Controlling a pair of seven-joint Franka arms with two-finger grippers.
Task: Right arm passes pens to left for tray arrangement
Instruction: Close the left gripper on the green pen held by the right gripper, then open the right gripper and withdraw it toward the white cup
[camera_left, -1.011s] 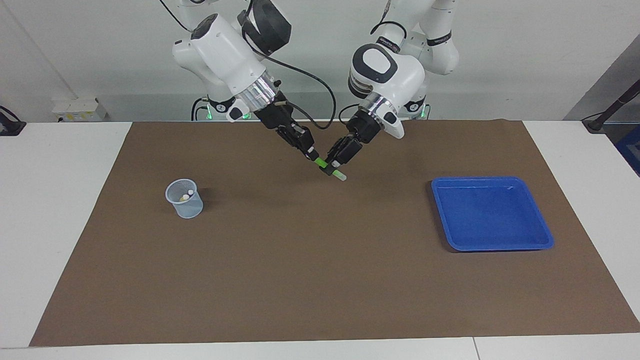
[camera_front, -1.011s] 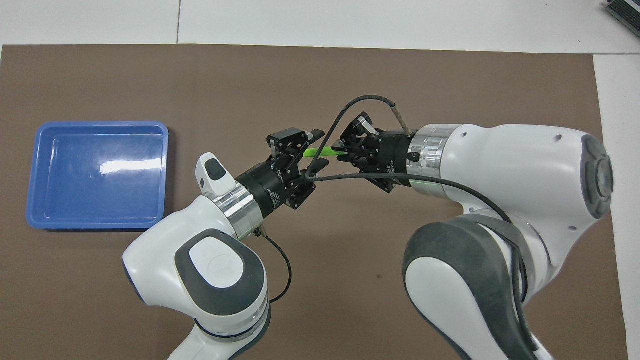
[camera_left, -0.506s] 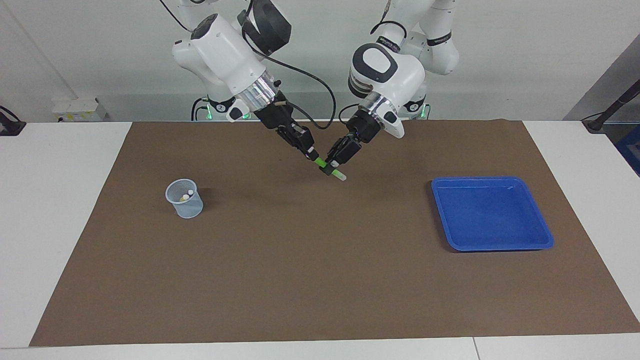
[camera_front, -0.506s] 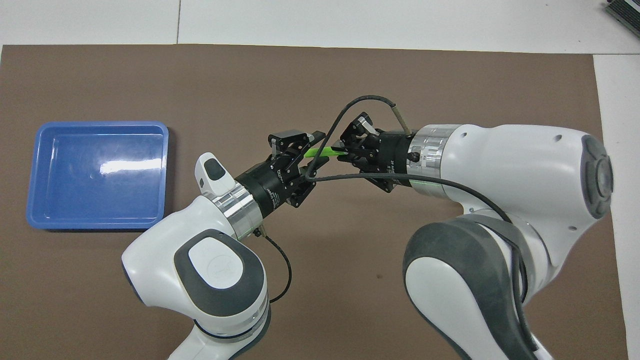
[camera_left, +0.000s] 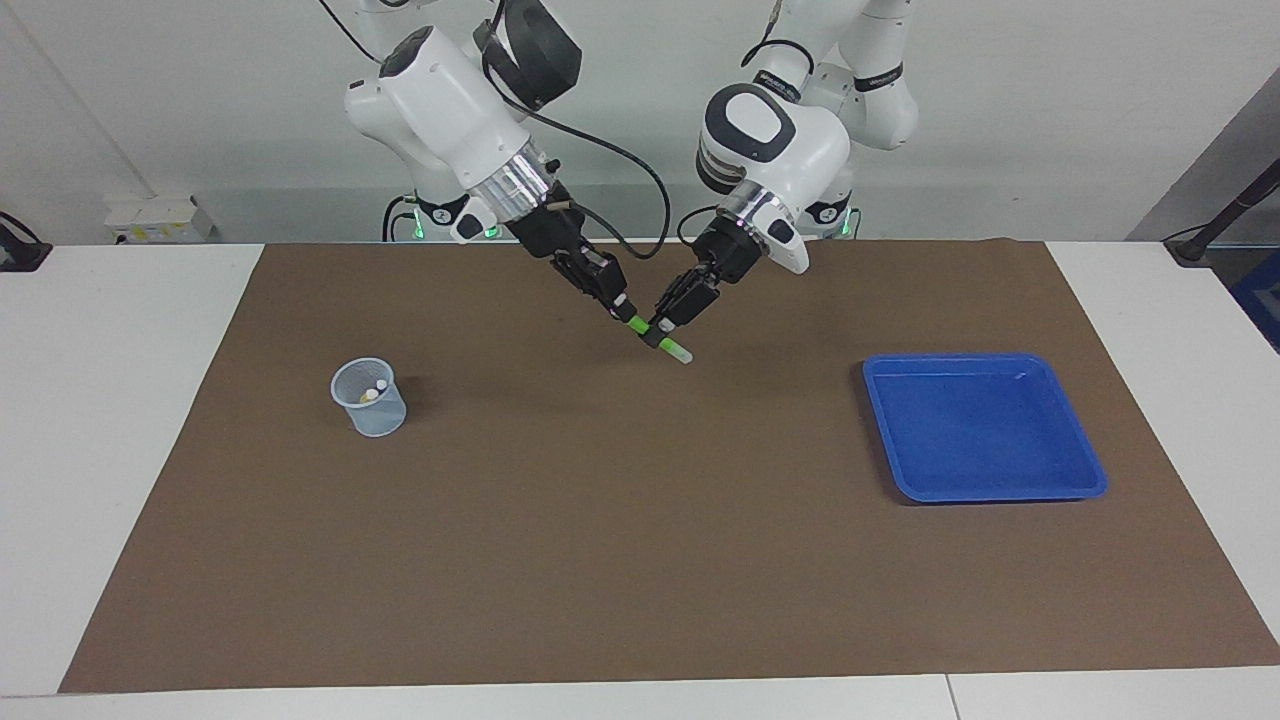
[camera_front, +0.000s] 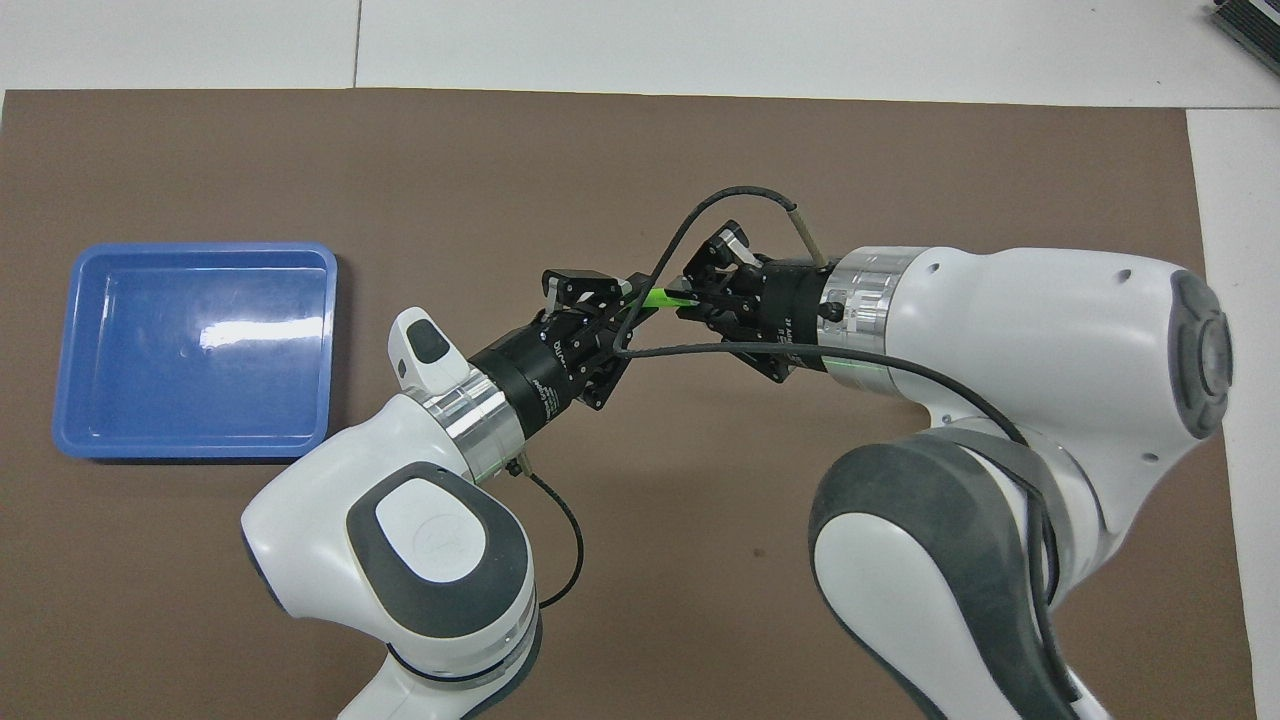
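Observation:
The green pen (camera_left: 641, 326) (camera_front: 655, 297) hangs slantwise in the air over the brown mat's middle, its pale tip pointing down. My right gripper (camera_left: 622, 309) (camera_front: 688, 298) is shut on its upper end. My left gripper (camera_left: 661, 334) (camera_front: 617, 297) is closing on the lower part, just above the tip. The two grippers nearly touch. The blue tray (camera_left: 1000, 357) (camera_front: 200, 247) lies with nothing in it toward the left arm's end of the table. Two pale pen ends (camera_left: 374, 390) stick up inside a small translucent cup.
The translucent cup (camera_left: 372, 412) stands on the mat toward the right arm's end; the right arm hides it in the overhead view. A black cable (camera_front: 720, 197) loops over the two grippers. The brown mat (camera_left: 620, 540) covers most of the white table.
My left gripper's fingers are closing onto the green pen. Both grippers and the pen have stayed in almost the same place, drifting only slightly.

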